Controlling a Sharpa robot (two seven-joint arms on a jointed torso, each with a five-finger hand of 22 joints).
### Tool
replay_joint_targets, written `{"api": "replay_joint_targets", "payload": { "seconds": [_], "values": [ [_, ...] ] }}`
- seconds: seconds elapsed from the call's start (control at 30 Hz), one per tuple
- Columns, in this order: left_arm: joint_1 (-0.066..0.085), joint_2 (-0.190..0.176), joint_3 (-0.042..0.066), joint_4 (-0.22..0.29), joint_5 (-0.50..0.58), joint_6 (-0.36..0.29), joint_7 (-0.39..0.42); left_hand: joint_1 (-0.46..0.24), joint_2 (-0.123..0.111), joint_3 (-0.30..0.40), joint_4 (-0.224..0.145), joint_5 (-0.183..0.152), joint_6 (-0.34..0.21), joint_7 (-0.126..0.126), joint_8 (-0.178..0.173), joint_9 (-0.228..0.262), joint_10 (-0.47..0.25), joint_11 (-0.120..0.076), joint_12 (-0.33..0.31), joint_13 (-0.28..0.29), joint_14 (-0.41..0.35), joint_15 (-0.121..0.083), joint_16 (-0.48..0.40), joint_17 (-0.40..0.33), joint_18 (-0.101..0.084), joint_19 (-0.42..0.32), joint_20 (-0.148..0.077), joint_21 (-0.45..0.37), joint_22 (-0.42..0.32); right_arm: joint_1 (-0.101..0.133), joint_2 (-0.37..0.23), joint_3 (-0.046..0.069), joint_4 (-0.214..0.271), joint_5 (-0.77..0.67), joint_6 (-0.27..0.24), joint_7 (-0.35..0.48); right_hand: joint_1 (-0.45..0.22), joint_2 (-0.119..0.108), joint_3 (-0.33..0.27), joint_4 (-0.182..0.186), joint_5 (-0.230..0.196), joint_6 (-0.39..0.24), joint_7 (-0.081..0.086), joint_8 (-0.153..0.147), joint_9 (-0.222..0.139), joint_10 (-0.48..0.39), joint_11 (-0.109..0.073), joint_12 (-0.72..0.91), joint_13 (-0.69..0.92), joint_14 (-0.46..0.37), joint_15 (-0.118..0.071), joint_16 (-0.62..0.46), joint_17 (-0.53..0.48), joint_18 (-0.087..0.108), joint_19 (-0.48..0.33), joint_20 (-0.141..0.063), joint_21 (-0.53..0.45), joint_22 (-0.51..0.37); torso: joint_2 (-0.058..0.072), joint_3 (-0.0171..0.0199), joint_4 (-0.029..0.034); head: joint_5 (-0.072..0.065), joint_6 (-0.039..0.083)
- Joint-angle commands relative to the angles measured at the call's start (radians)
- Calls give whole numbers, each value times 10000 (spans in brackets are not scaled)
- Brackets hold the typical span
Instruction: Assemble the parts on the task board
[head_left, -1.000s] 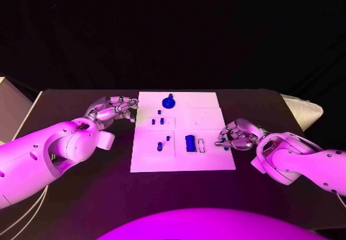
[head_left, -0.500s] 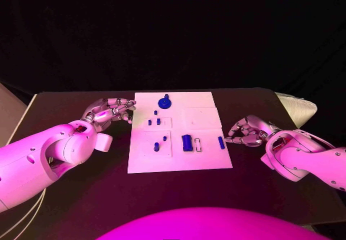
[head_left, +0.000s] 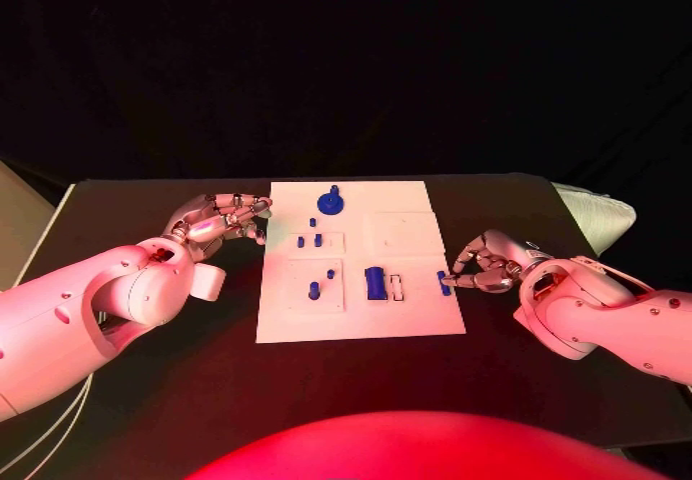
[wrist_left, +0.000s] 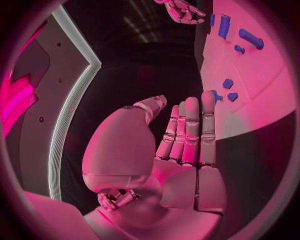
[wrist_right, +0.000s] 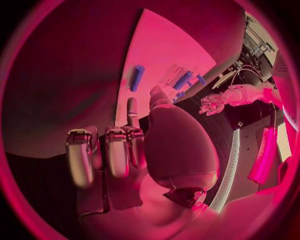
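Head view: the white rectangular task board lies mid-table, carrying the small blue parts; a blue block stands lengthwise front to back. The right silver hand, fingers curled holding nothing, sits just beside a short blue peg lying lengthwise at the board's right edge. The left silver hand hovers beside the board's left edge, fingers loosely apart, empty.

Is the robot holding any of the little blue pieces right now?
No. The left hand is beside the task board with nothing in it, and the right hand is near a blue part without gripping it.
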Motion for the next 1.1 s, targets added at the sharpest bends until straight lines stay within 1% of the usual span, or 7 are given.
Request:
{"api": "replay_joint_targets", "payload": {
  "seconds": [0.03, 0.23, 0.43, 0.77, 0.87, 1.0, 1.1],
  "values": [
    [-4, 22, 9, 31, 27, 143, 157, 92, -26, 15, 57, 20, -71, 8, 42, -12, -64, 17, 31, -9, -13, 81, 50, 8, 136, 62, 22, -50, -10, -67, 97, -6, -79, -486, 342, -389, -83, 52, -40, -8, 15, 83, 13, 40, 13, 1059, -90, 21, 2635, 1045, -42, 65, 2633, -69, 1065, 2, 46, 2628, -1, -8, 16, 14, -13],
    [-6, 6, 10, 39, 27, 133, 161, 92, -26, 15, 57, 20, -71, 8, 42, -12, -64, 17, 31, -9, -13, 81, 50, 8, 136, 62, 22, -50, -10, -181, 270, -7, -184, -545, 439, -463, -79, 64, -32, -10, 15, 93, 7, 47, 16, 1059, -95, 21, 2635, 1045, -46, 65, 2633, -69, 1065, 0, 46, 2628, 3, -12, -4, 33, -13],
    [-7, -8, 10, 52, 27, 131, 160, 92, -26, 15, 57, 20, -71, 8, 42, -12, -64, 17, 31, -9, -13, 81, 50, 8, 136, 62, 22, -50, -10, -270, 408, -8, -320, -752, 507, -611, -56, 88, -11, -17, 20, 103, -3, 57, 20, 1059, -105, 21, 2635, 1045, -55, 65, 2633, -69, 1065, -7, 46, 2628, 0, -1, 4, 57, -13],
    [-10, -18, 10, 48, 27, 130, 157, 92, -26, 15, 57, 20, -71, 8, 42, -12, -64, 17, 31, -9, -13, 81, 50, 8, 136, 62, 22, -50, -10, -381, 648, -7, -519, -963, 627, -740, 43, 131, 55, -29, 66, 108, -21, 69, 25, 1059, -124, 21, 2635, 1045, -75, 65, 2633, -69, 1065, -25, 46, 2628, 4, 11, -20, 82, -13],
    [-12, -17, 10, 49, 27, 134, 156, 92, -26, 15, 57, 20, -71, 8, 42, -12, -64, 17, 31, -9, -13, 81, 50, 8, 136, 62, 22, -50, -10, -445, 749, -7, -578, -974, 641, -772, 195, 212, 165, -35, 217, 89, -33, 69, 23, 1059, -139, 21, 2635, 1045, -93, 65, 2633, -69, 1065, -48, 46, 2628, 3, 13, -14, 93, -13],
    [-15, -27, 10, 57, 27, 134, 147, 92, -26, 15, 57, 20, -71, 8, 42, -12, -64, 17, 31, -9, -13, 81, 50, 8, 136, 62, 22, -50, -10, -484, 850, -6, -676, -981, 634, -800, 381, 314, 309, -46, 446, 63, -43, 61, 14, 1059, -151, 21, 2635, 1045, -107, 65, 2633, -69, 1065, -66, 46, 2628, 7, 3, 11, 88, -13],
    [-17, -39, 10, 62, 27, 134, 138, 110, -29, 0, 79, 22, -77, 11, 49, -14, -76, 20, 45, -10, -16, 83, 57, 8, 136, 73, 25, -65, -21, -497, 910, -6, -710, -982, 616, -806, 560, 412, 495, -60, 1156, 26, -57, 38, -8, 1059, -166, 21, 2635, 1045, -122, 65, 2633, -69, 1065, -84, 46, 2628, 6, -5, 8, 100, -13]
  ]
}}
